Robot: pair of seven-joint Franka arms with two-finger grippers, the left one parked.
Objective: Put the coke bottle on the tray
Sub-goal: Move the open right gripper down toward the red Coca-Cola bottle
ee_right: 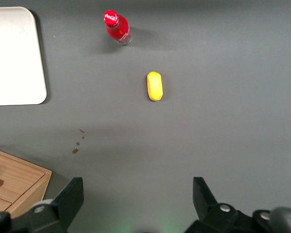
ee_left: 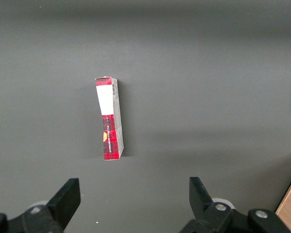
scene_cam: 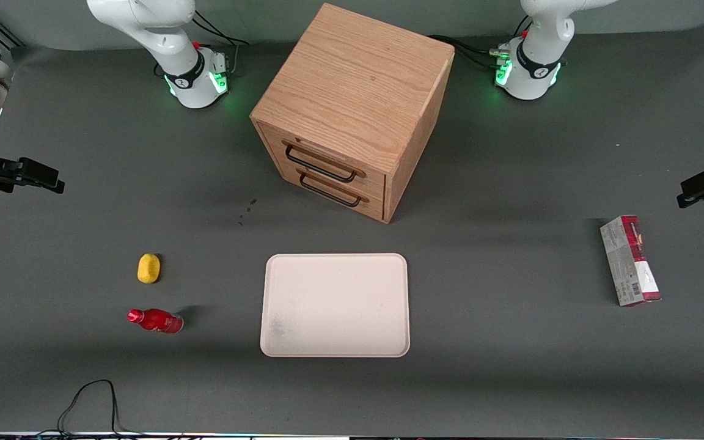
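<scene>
The coke bottle (scene_cam: 156, 320) (ee_right: 117, 27), small and red with a red cap, stands upright on the grey table. Its cap points up. The cream-beige tray (scene_cam: 335, 304) (ee_right: 14, 56) rests flat beside it, nearer the table's middle, with nothing on it. My right gripper (scene_cam: 37, 176) (ee_right: 138, 194) hangs above the table at the working arm's end. It is farther from the front camera than the bottle and well apart from it. Its fingers are open with nothing between them.
A yellow lemon-like lump (scene_cam: 148, 268) (ee_right: 154, 85) lies just farther from the front camera than the bottle. A wooden drawer cabinet (scene_cam: 352, 110) stands farther back than the tray. A red-and-grey carton (scene_cam: 630, 260) lies toward the parked arm's end. A black cable (scene_cam: 89, 397) loops at the front edge.
</scene>
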